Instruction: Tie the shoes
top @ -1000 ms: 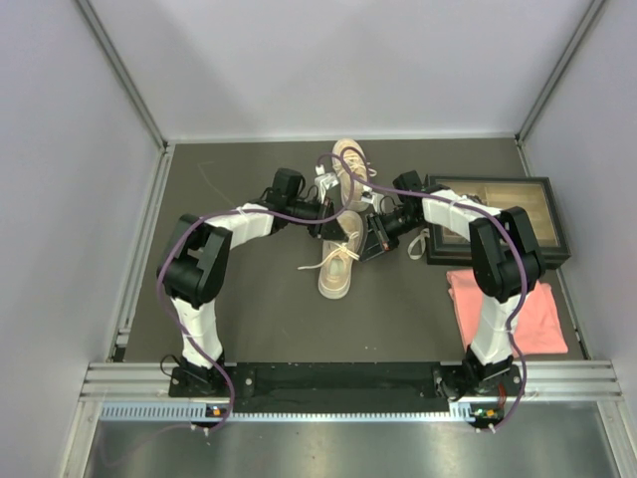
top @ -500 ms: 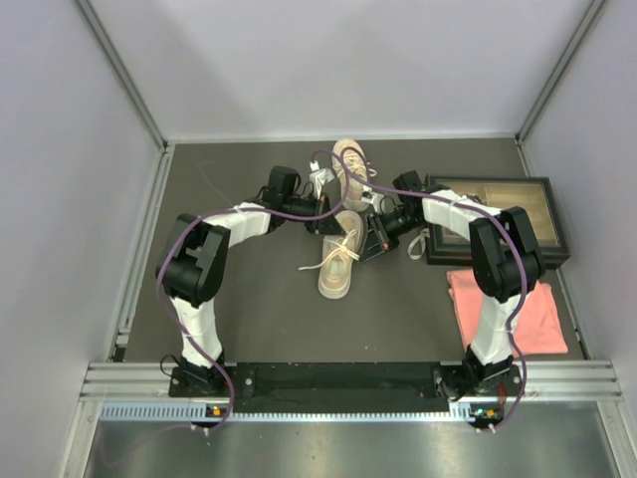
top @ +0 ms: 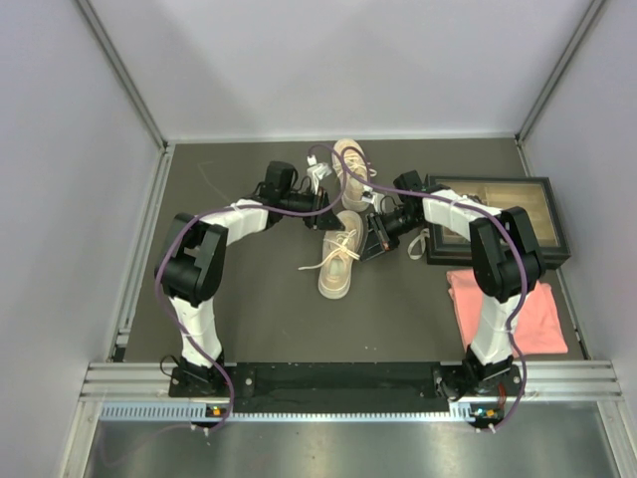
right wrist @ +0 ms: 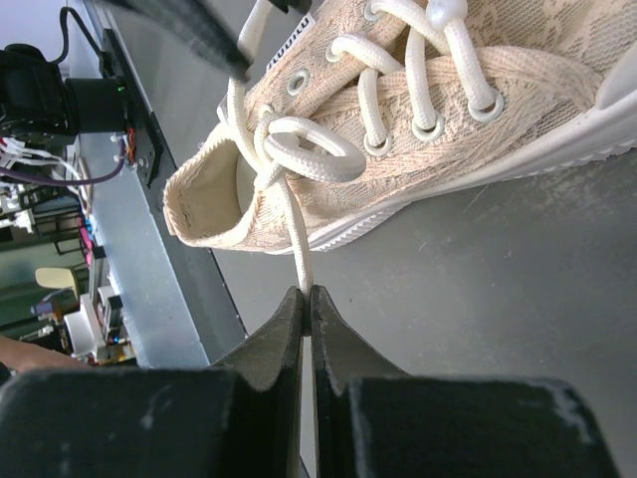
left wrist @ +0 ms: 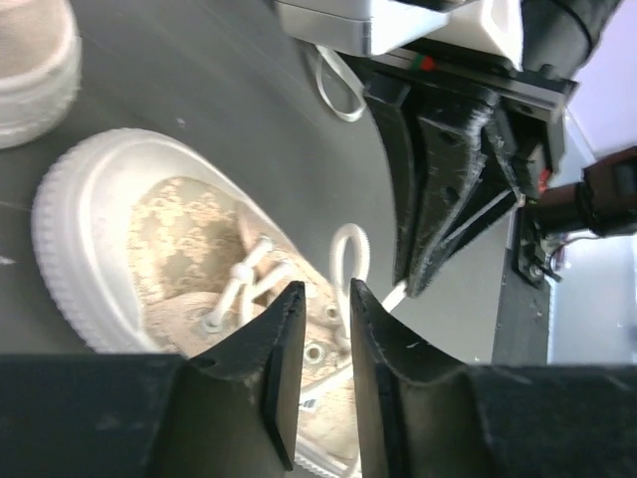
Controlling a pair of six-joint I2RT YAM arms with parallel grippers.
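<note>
Right gripper (right wrist: 307,299) is pressed shut on a white lace (right wrist: 296,249) of the near shoe (right wrist: 398,189). That shoe sits on its sole at mid-table with its heel toward the arms' bases. The far shoe (top: 350,169) lies just beyond it, toward the back wall. The left gripper (left wrist: 318,334) hovers over the eyelets with its jaws a little apart. A loop (left wrist: 346,261) of lace stands in the gap and does not look clamped.

The biggest risk, as I judge it, is the shoe itself. It looks light and nothing pins it down, so a firm tug on the lace could drag or tip it. Next, the two grippers work very near each other over the tongue, and a careless sweep could knock one into the other. The loop is also loose, so pulling the pinched strand alone may draw it straight back through the crossing. Least serious, the left jaws could close beside the thin lace and catch nothing, or nip the tongue.

Pale walls (top: 328,60) close in three sides. The table (top: 259,319) is dark grey and matte, probably grippy enough to help a little. A dark picture frame (top: 518,204) lies at the right, with a pink cloth (top: 537,319) nearer the arms' bases.
</note>
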